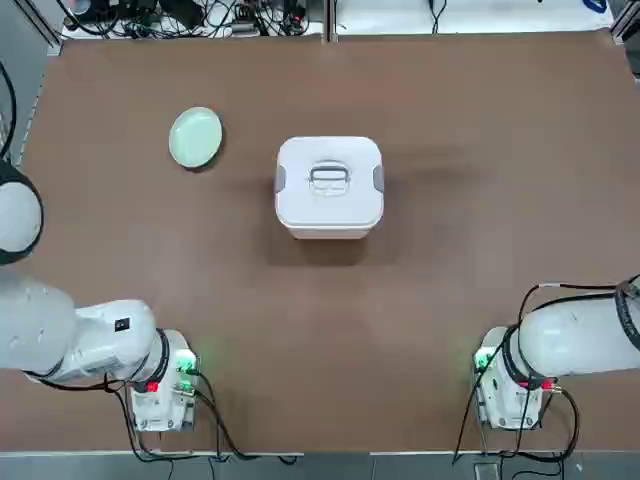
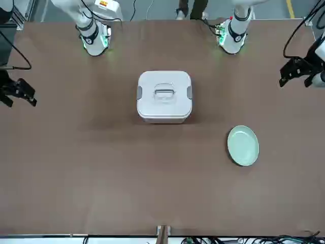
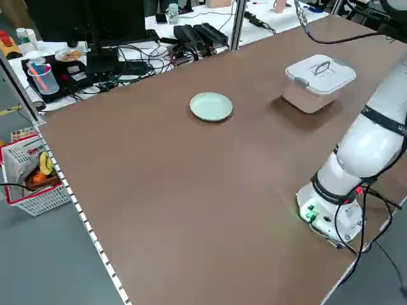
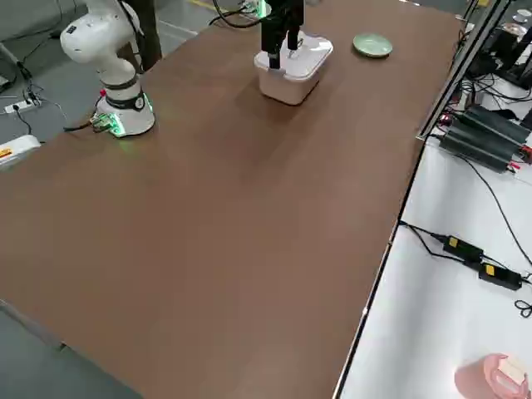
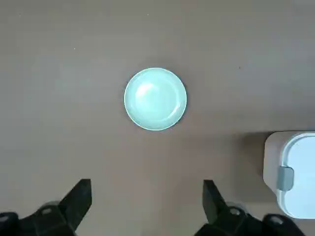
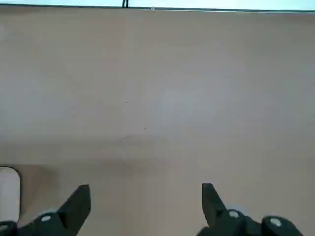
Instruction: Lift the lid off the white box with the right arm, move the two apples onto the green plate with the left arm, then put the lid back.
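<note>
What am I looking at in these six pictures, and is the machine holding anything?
These show two white robot arms mounted at one edge of a brown table. Each ends in a gripper, a two-fingered hand.

One picture looks straight down, one faces the robot from across the table, and two look down from its sides. The last two come from cameras on the arms' wrists, which is why dark fingers poke up from below.

On the table sit a white box with its lid on, and a pale green plate with nothing on it. No apples show.

Nothing is held: the left gripper and right gripper are both open, raised over the table on their own sides.
</note>
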`<action>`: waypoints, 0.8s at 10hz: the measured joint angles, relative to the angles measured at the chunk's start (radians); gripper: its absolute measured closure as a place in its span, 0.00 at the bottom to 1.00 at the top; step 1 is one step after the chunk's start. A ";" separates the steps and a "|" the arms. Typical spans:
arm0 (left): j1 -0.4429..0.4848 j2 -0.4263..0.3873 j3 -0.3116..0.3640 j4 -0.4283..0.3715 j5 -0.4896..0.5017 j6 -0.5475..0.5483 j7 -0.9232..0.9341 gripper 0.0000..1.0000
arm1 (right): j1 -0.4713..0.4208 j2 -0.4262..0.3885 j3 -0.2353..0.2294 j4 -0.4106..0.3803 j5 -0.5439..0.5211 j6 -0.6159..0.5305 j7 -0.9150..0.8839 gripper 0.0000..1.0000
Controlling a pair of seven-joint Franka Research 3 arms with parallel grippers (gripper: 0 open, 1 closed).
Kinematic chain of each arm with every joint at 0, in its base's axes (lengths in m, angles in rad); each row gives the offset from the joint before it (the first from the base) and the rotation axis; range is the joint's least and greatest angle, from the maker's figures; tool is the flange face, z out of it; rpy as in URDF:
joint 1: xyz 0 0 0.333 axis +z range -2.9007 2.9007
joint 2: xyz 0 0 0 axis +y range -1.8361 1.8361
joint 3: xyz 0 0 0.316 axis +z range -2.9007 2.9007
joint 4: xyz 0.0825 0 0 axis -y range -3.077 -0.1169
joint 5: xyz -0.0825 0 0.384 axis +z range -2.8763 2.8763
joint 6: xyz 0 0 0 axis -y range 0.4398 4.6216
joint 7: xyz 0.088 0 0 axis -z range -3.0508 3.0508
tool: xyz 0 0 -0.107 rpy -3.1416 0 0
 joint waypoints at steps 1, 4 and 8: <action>0.000 0.000 0.000 0.000 0.000 0.000 0.001 0.00 | 0.000 0.000 0.000 0.000 0.000 0.000 0.000 0.00; 0.000 -0.002 -0.001 0.002 0.000 0.000 0.008 0.00 | 0.000 0.000 -0.001 0.000 0.000 0.000 0.000 0.00; 0.001 -0.015 0.000 0.004 0.001 -0.025 0.009 0.00 | -0.002 0.000 -0.002 0.000 0.000 0.000 0.000 0.00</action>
